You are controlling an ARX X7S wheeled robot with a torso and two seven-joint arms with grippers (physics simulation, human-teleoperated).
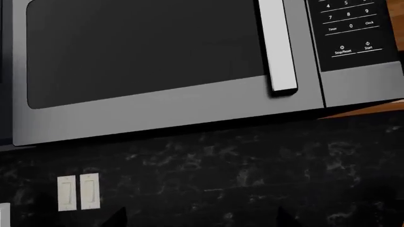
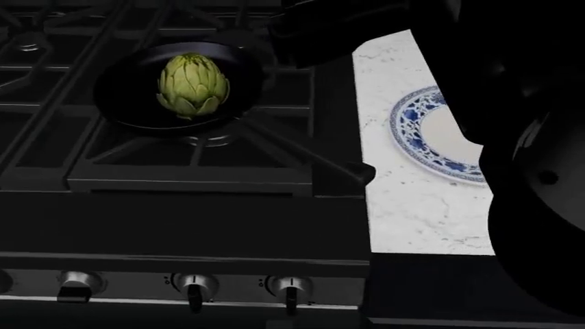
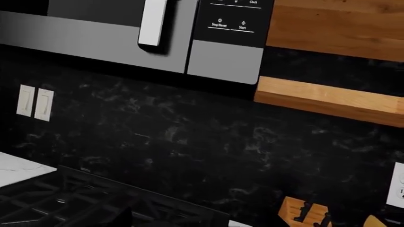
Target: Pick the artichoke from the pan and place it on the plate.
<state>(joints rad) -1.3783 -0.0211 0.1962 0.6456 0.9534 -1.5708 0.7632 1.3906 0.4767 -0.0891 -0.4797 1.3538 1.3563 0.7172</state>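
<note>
Kitchen, gas stove [image 2: 183,171], microwave [image 1: 164,71], knife block [image 3: 306,213]

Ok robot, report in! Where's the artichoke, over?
Grippers not in view. Artichoke sitting in pan on stove. Plate bare where visible, on counter, partly hidden by dark arm. Over.

We count 1 artichoke [image 2: 192,84], 1 pan [image 2: 123,103] and 1 plate [image 2: 416,140]. Along the stove front we see 4 knobs [image 2: 194,286]. We count 1 microwave [image 1: 158,71], with 1 handle [image 1: 277,45] on its door. On the dark wall we see 2 switches [image 1: 77,191] side by side. By the right wrist view we find 1 knife block [image 3: 304,213], 2 wooden shelves [image 3: 328,99] and 1 white outlet [image 3: 398,191] at the picture's edge. We see 2 worktops [image 2: 402,205].
</note>
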